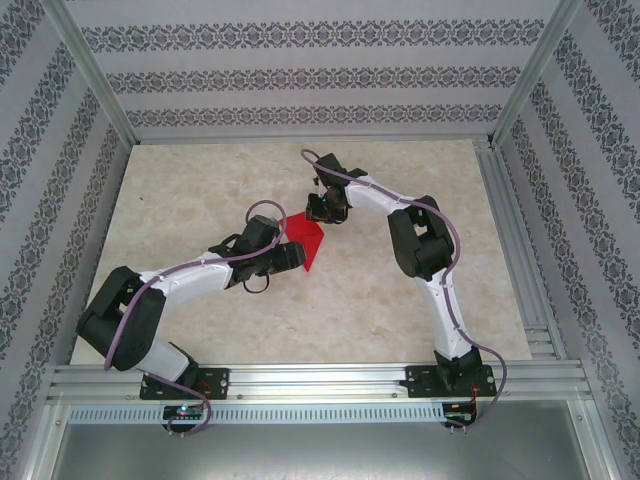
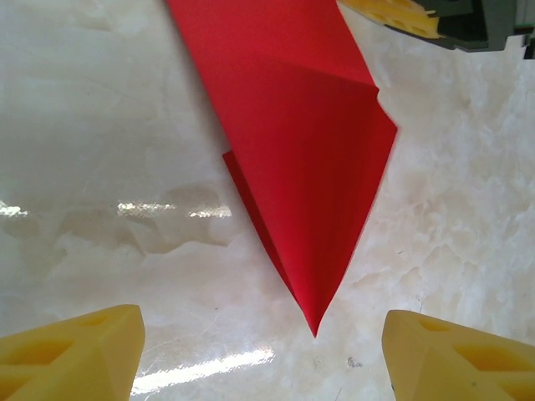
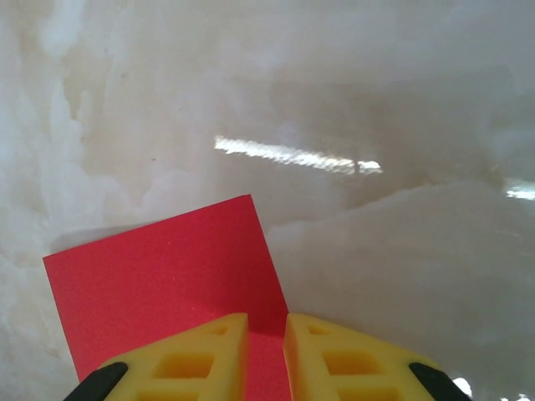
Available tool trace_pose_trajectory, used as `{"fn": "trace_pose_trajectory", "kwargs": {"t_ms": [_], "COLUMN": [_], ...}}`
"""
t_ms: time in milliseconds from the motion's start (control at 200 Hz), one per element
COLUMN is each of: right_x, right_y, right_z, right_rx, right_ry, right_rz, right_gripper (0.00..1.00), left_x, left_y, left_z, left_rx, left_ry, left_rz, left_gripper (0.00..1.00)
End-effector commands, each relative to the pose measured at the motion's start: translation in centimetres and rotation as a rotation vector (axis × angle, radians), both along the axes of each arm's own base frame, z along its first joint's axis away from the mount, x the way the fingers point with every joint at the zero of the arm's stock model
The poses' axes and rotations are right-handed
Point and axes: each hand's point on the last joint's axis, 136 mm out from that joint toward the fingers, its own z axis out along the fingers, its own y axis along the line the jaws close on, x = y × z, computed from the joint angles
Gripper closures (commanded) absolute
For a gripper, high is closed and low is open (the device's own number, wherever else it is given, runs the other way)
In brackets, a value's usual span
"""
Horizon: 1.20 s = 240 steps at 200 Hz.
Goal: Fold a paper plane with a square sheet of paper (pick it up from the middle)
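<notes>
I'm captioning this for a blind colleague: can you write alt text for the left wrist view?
A folded red paper lies on a pale marble table, its sharp tip pointing toward the camera between the two yellow fingertips of the left pincer, which stand wide apart, clear of it.

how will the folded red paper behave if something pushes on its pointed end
The folded red paper is thin and lies nearly flat, so it is probably very light and would slide over the glossy table rather than resist. Its layered creases likely stiffen the middle, but the narrow point may buckle or curl if pushed head-on.
</notes>
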Motion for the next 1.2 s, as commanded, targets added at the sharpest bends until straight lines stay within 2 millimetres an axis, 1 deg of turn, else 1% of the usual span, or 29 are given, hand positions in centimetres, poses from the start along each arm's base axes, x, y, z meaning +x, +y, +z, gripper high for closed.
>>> {"fn": "trace_pose_trajectory", "kwargs": {"t_ms": [0, 125, 220, 300, 380, 430, 495, 589, 634, 689, 824, 954, 1074, 1194], "right_x": [-0.7, -1.8, -3.2, -4.5, -6.0, -6.6, -6.5, -5.4, -4.9, -4.5, -3.4, -2.1, -1.3, -1.5], "right_y": [-4.1, -6.0, -6.7, -7.0, -6.7, -6.4, -5.9, -4.9, -4.5, -3.9, -2.5, -1.5, -1.7, -2.5], "right_z": [-0.8, -0.7, -0.1, 0.4, 1.2, 1.8, 3.3, 5.5, 6.1, 6.3, 5.1, 3.4, 1.8, 0.4], "right_rx": [-0.148, -0.189, -0.183, -0.155, -0.096, -0.057, -0.005, 0.055, 0.069, 0.089, 0.117, 0.115, 0.087, 0.044], "right_ry": [0.018, 0.021, 0.024, 0.032, 0.048, 0.042, 0.013, -0.051, -0.067, -0.075, -0.055, -0.030, -0.006, 0.017], "right_rz": [-0.093, -0.153, -0.187, -0.217, -0.240, -0.246, -0.240, -0.211, -0.198, -0.180, -0.151, -0.132, -0.132, -0.142], "right_gripper": [0.79, 0.79, 0.79, 0.79, 0.79, 0.78, 0.77, 0.74, 0.73, 0.71, 0.65, 0.64, 0.64, 0.64], "left_x": [0.4, 0.4, 0.2, 0.1, 0.1, 0.0, 0.1, 0.2, 0.2, 0.2, 0.2, 0.1, 0.0, -0.4], "left_y": [-0.4, -0.8, -1.4, -1.9, -2.2, -2.4, -2.5, -2.6, -2.6, -2.5, -2.1, -2.5, -3.2, -4.4], "left_z": [1.2, 1.2, 1.3, 1.3, 1.3, 1.2, 1.2, 1.0, 1.1, 1.1, 1.1, 1.3, 1.8, 2.3], "left_rx": [-0.041, -0.050, -0.066, -0.072, -0.066, -0.065, -0.062, -0.059, -0.061, -0.056, -0.045, -0.053, -0.069, -0.090], "left_ry": [-0.044, -0.048, -0.053, -0.058, -0.063, -0.067, -0.068, -0.065, -0.066, -0.067, -0.073, -0.080, -0.100, -0.127], "left_rz": [-0.015, -0.044, -0.076, -0.102, -0.116, -0.126, -0.130, -0.131, -0.127, -0.122, -0.106, -0.122, -0.162, -0.236], "left_gripper": [0.24, 0.24, 0.24, 0.24, 0.25, 0.26, 0.27, 0.27, 0.28, 0.28, 0.28, 0.28, 0.31, 0.35]}}
